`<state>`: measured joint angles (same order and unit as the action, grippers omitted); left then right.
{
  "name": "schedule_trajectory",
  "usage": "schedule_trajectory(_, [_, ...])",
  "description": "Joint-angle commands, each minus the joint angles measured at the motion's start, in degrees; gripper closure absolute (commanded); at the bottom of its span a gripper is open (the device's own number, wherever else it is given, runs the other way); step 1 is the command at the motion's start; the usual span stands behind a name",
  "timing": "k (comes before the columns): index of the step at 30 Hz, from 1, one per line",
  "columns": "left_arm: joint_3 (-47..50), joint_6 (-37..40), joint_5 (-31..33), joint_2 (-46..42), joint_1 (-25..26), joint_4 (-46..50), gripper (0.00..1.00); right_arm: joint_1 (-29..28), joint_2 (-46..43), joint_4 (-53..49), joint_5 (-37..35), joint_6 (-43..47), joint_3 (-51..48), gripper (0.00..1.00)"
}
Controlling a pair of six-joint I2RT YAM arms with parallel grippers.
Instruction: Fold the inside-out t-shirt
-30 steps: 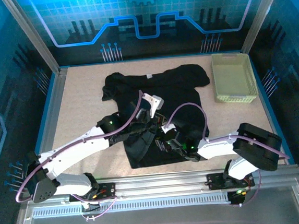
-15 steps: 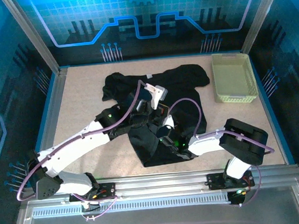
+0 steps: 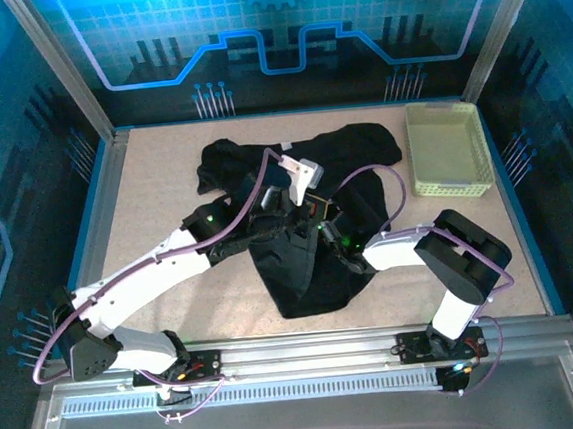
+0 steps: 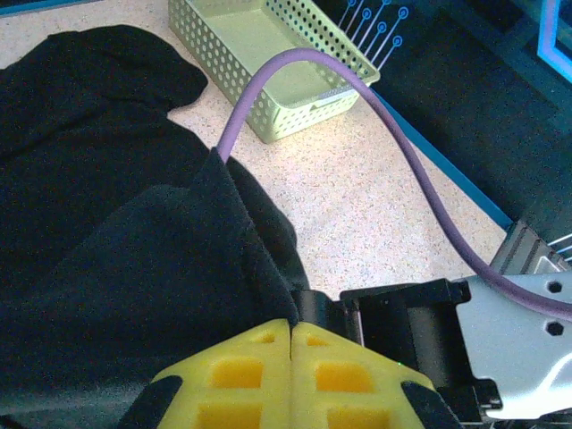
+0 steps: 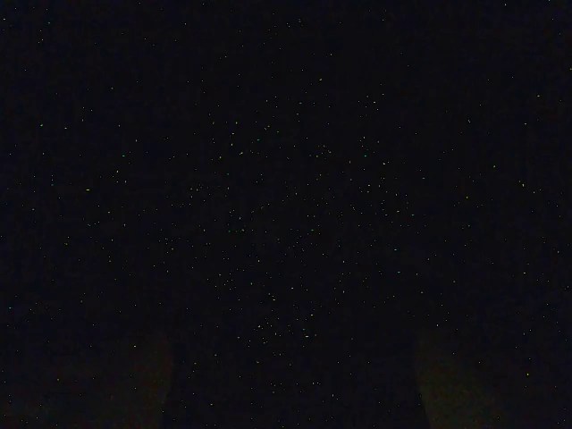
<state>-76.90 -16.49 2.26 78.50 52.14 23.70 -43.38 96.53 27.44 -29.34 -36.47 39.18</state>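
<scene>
Basket [image 3: 453, 191]: pale green, perforated, standing empty at the far right corner of the bench [image 3: 164, 185]. No cloth lies in it or over its rim.

T-shirt [image 3: 307, 273]: black, bunched at mid-bench. Its upper part is spread near the far edge and reaches close to the basket. Its lower part narrows toward the near edge.

Left hand [image 4: 290, 332]: clenched over the middle of the shirt, yellow fingers pressed together. A raised fold of the cloth runs up into the fingertips.

Right hand [image 3: 320, 230]: just beside the left, down on the shirt. Its fingers stand apart, released, with dark cloth against its camera.
</scene>
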Motion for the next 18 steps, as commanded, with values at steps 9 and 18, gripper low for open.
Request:
schedule_trajectory(9, [-7.8, -2.5, -4.7, 4.3, -0.3, -1.4, 1.0, -0.7, 2.9, -9.7, -13.2, -14.2, 7.5, 0.25])
schedule_trajectory(18, [-13.7, -4.6, -7.8, 7.2, 1.0, -4.1, 1.0, 1.9, 9.2, -15.8, -10.9, -13.7, 19.9, 0.23])
